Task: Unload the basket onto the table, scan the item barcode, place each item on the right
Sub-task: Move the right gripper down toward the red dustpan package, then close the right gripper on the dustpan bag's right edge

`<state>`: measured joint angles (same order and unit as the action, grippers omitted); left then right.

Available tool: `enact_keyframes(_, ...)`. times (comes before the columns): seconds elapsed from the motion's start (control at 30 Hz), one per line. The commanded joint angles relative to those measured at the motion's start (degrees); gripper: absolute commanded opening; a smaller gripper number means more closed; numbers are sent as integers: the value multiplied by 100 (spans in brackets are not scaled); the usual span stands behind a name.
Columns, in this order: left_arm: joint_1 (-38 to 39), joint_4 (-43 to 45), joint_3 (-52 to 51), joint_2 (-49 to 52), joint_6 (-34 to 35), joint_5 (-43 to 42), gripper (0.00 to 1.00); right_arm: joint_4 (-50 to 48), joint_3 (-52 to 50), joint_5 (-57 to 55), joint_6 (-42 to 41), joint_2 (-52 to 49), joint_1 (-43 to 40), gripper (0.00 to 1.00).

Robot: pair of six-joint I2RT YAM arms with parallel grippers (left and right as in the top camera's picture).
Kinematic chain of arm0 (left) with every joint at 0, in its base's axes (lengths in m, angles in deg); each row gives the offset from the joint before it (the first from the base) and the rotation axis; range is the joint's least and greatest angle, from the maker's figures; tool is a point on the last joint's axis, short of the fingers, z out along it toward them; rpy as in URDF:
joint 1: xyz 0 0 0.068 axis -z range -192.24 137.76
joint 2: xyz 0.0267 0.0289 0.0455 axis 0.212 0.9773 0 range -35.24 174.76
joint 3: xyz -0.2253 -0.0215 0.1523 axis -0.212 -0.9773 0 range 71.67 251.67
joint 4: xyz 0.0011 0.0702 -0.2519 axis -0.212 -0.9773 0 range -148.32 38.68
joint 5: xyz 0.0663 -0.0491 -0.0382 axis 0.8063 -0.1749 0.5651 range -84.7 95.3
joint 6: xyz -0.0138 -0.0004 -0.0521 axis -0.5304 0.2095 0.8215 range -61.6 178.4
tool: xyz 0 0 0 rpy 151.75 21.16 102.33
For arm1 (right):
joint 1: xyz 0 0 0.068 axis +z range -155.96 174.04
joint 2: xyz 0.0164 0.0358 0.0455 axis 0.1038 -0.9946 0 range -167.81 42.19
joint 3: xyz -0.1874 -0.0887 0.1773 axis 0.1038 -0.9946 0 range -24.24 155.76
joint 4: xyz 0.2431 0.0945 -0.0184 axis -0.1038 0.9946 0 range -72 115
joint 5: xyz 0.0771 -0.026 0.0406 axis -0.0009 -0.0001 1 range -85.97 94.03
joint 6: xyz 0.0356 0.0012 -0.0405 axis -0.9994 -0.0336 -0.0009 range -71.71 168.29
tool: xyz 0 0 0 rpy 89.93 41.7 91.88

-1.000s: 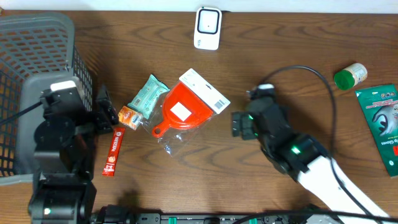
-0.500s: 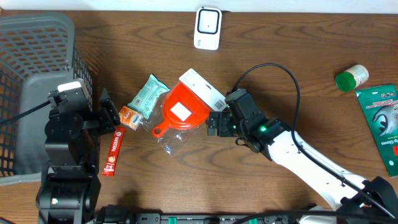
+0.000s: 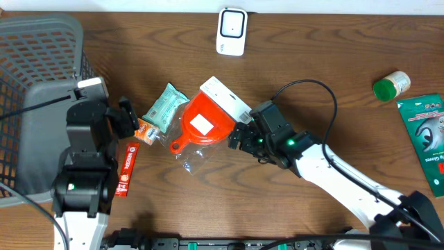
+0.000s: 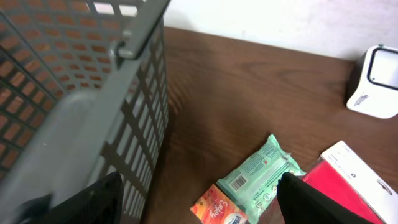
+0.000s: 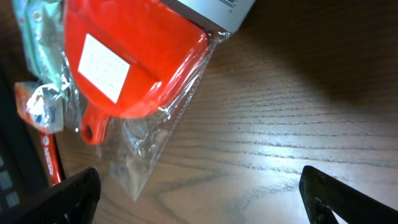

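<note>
A red scoop [image 3: 205,123] in a clear bag with a white barcode card [image 3: 229,101] lies mid-table. My right gripper [image 3: 239,137] stands open at the bag's right edge, low over the wood, with nothing between its fingers. In the right wrist view the scoop [image 5: 130,56] and loose plastic [image 5: 149,149] fill the upper left, above and left of the open gripper [image 5: 202,199]. My left gripper [image 3: 128,118] is open beside a small orange packet [image 3: 145,130] and a green wipes pack [image 3: 165,106]. The left wrist view shows the gripper [image 4: 199,208] open over the orange packet [image 4: 217,210].
A white scanner [image 3: 232,30] stands at the back centre. A grey basket [image 3: 35,69] fills the left side, close to my left arm. A red stick pack [image 3: 127,169] lies below the orange packet. A green-capped bottle [image 3: 390,85] and a green glove pack [image 3: 427,139] sit at the right.
My right arm has shifted a little left and now sits at the scoop bag's right edge. My left arm has shifted down and slightly right toward the orange packet. Both grippers stayed open.
</note>
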<state>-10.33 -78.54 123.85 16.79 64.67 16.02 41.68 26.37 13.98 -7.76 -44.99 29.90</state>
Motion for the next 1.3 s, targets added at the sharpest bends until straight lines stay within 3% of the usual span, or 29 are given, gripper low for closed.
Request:
enact_keyframes(0.0, -33, 76, -50, 122, 153, 101, 79, -90, -4, 70, -269, -271, 101, 99)
enact_keyframes(0.4, -774, 116, -50, 487, 457, 48, 79, -1244, -4, 409, -170, -1156, 407, 99)
enact_keyframes(0.67, -940, 81, -61, 682, 459, -24, 78, -1462, -4, 352, -223, -1294, 474, 99)
enact_keyframes(0.8, -940, 68, -66, 793, 461, -129, 78, -1624, -4, 129, -219, -1294, 474, 90)
enact_keyframes(1.27, -876, 31, -74, 1486, 387, -1464, 78, -1989, -4, -122, -219, -1298, 463, 77)
